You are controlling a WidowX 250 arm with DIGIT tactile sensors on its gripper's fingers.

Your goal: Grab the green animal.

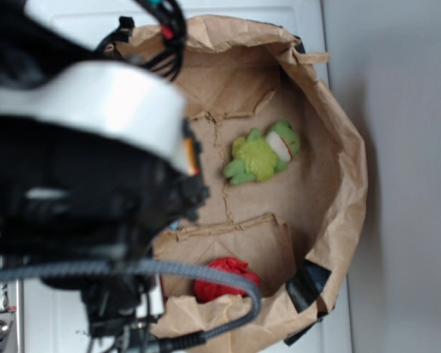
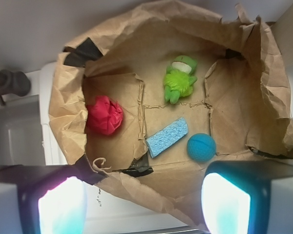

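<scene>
Near the far wall of the paper bag (image 2: 73, 117) | green animal (image 2: 179, 78) lies ungrasped | gripper (image 2: 144, 202) spread wide, empty, well above | 0 steps done: descent, grasp remain.

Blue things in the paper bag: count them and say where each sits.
2. A blue textured block lies mid-floor of the bag; a teal-blue ball sits just beside it, below the green animal. Folds may hide more.

A crumpled paper bag (image 2: 73, 97) lies open; inside, a red lump (image 2: 104, 115) sits left; a blue sponge (image 2: 167, 137) lies beside a teal ball (image 2: 201, 147).
</scene>
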